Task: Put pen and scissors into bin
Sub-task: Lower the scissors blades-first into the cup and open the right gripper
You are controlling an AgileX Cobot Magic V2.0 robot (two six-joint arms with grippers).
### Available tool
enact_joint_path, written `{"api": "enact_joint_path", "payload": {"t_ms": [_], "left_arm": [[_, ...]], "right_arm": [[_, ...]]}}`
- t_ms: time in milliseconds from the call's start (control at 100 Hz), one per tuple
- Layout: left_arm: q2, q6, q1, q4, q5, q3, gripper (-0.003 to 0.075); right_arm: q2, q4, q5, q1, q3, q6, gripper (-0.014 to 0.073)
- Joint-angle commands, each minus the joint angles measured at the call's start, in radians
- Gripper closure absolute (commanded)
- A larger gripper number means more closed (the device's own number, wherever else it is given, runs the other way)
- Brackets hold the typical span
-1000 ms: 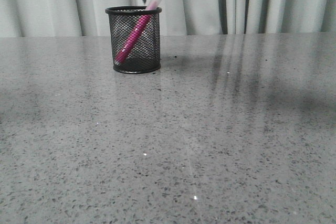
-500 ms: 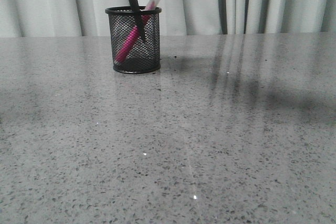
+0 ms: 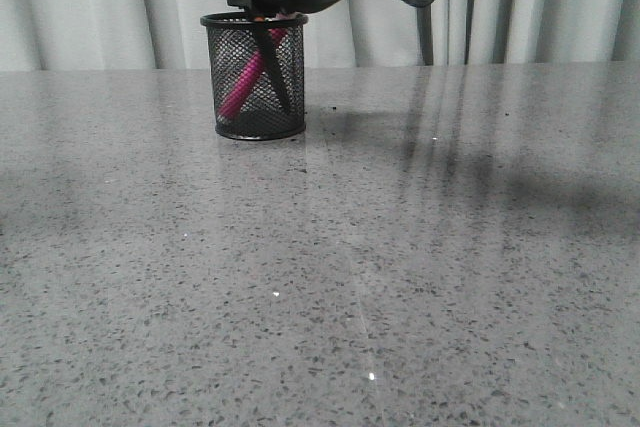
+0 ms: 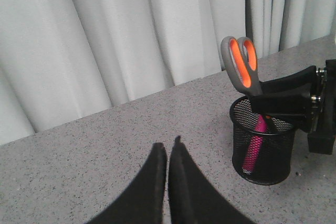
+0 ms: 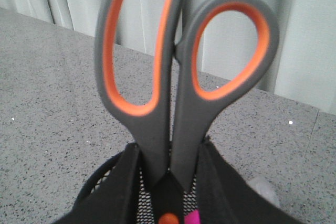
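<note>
Grey speckled tabletop [image 3: 400, 247], curtain behind. Right hand [image 5: 168, 182] is clamped on the scissors [image 5: 178, 77], blades down inside the bin [image 3: 254, 77] at upper left beside the pen [image 3: 243, 77]. Left hand [image 4: 168, 153] is closed, empty. Risk: tall handles could tip the light bin on release.

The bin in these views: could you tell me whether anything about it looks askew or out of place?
Nothing stands out. The bin stands upright, the pen leans inside it, and the scissors go in blades down, gripped by the right pincer.
</note>
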Motion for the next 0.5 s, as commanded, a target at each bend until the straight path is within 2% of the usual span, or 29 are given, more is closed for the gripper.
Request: {"api": "enact_joint_path", "payload": {"t_ms": [0, 340, 440, 490], "left_arm": [[-0.010, -0.013, 0.003, -0.037, -0.018, -0.027, 0.0739], [-0.010, -0.013, 0.003, -0.041, -0.011, -0.027, 0.0739], [-0.010, -0.013, 0.003, -0.041, -0.006, -0.027, 0.0739], [-0.010, -0.013, 0.003, -0.041, -0.002, -0.027, 0.0740]], "right_arm": [[-0.050, -0.002, -0.074, 0.001, -0.027, -0.003, 0.0665], [-0.050, -0.002, -0.056, 0.001, -0.027, -0.003, 0.0651], [-0.050, -0.002, -0.056, 0.001, -0.027, -0.003, 0.0574], [-0.050, -0.002, -0.056, 0.001, -0.027, -0.003, 0.0496]]}}
